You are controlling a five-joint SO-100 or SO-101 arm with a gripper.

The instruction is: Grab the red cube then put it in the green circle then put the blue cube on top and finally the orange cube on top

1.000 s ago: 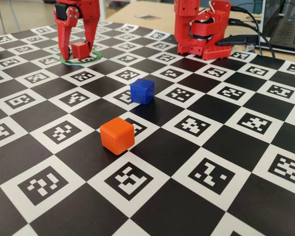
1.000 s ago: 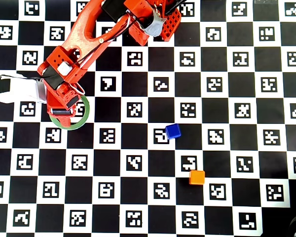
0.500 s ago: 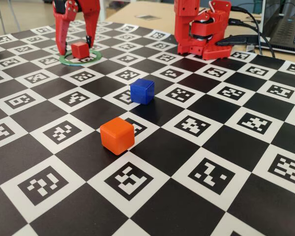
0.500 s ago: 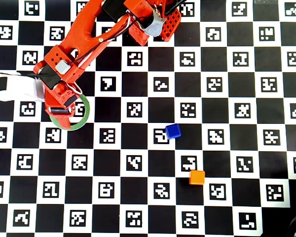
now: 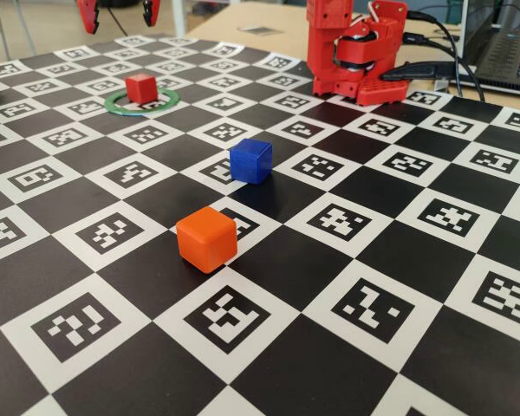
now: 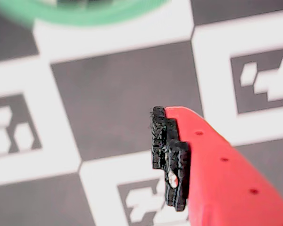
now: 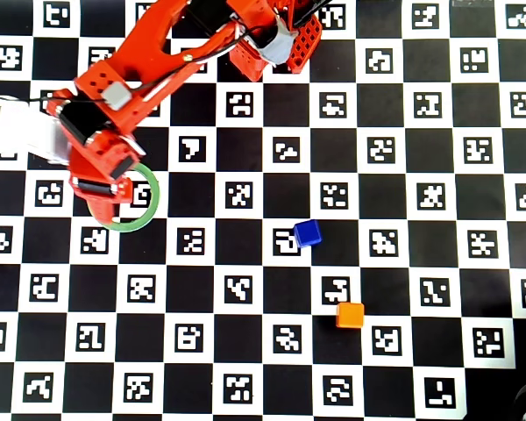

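One gripper [image 5: 119, 11] risen, seemingly open, red cube [image 5: 140, 87] released

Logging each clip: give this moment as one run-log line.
red cube: inside green circle | gripper: open, above it | blue cube, orange cube: on board

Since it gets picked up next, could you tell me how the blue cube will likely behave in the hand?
The blue cube looks like rigid plastic, so it should not deform. Its glossy faces may be slightly slippery. Sitting flat on the board, it should slide rather than roll or tip if nudged.
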